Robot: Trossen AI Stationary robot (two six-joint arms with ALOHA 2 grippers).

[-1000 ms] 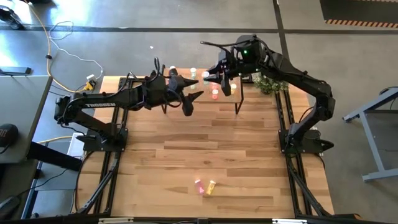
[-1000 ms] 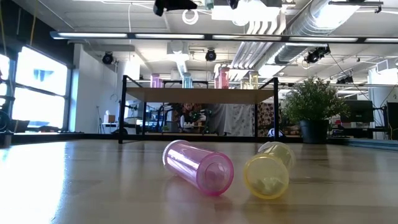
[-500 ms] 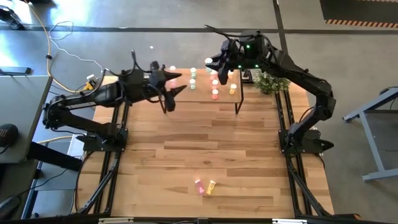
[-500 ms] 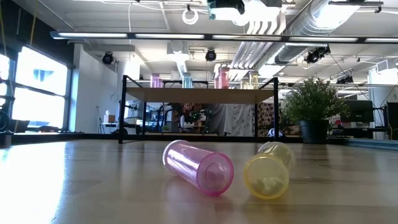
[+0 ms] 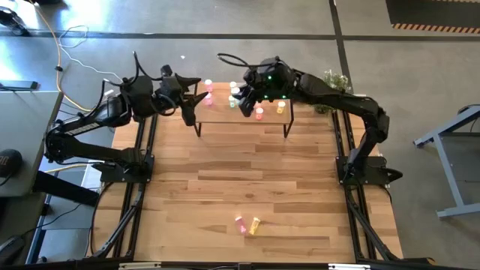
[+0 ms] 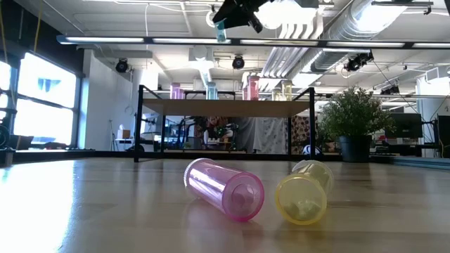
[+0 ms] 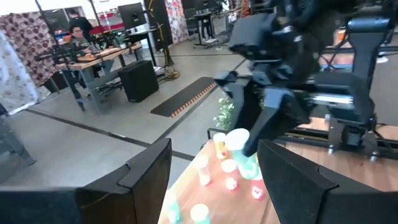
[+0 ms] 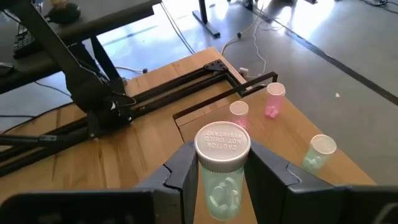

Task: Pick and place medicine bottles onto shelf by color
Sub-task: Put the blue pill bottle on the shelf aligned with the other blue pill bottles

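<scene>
Right then, the right hand [image 8: 219, 177] hung above the shelf [image 5: 270, 120] at the tabletop's [image 5: 240, 187] far edge, its fingers closed on a green bottle [image 8: 222, 171], pale cap up, gripped at the sides of the body just under the cap. The left hand [image 7: 211, 180] stood just off the shelf's left end with its fingers spread wide and nothing between them. Several bottles already stood upright on the shelf: pink ones [image 5: 208, 94] toward its left end, green [image 5: 233, 91] near the middle, red-orange [image 5: 259, 113] and yellow [image 5: 280, 108] toward the right. Two were still down near the tabletop's front edge, a pink bottle [image 6: 223, 189] and a yellow bottle [image 6: 304, 192], both lying on their sides, just beside each other. They looked like light, hard, smooth plastic, so likely to roll or slip; I'd judge a grip across the middle of the body safest, squeezing lightly. Set down crooked, one could tip into its neighbours.
</scene>
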